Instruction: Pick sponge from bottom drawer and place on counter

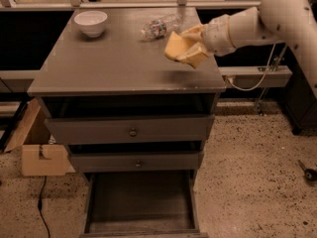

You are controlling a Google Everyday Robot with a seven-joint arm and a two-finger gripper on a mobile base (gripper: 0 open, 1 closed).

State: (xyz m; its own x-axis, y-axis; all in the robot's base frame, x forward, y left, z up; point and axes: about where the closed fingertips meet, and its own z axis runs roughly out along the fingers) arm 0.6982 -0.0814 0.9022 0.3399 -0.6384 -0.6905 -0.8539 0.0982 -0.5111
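My gripper (pixel 190 47) reaches in from the right on a white arm and is shut on the yellow sponge (pixel 178 47). It holds the sponge a little above the right part of the grey counter (pixel 114 63), casting a shadow below. The bottom drawer (pixel 141 202) is pulled out at the foot of the cabinet and shows a bare dark tray.
A white bowl (pixel 90 22) stands at the counter's back left. A clear plastic bottle (pixel 159 26) lies at the back middle, just left of the sponge. Two knobbed drawers (pixel 131 131) are slightly open. A tan cardboard box (pixel 42 157) sits on the floor at left.
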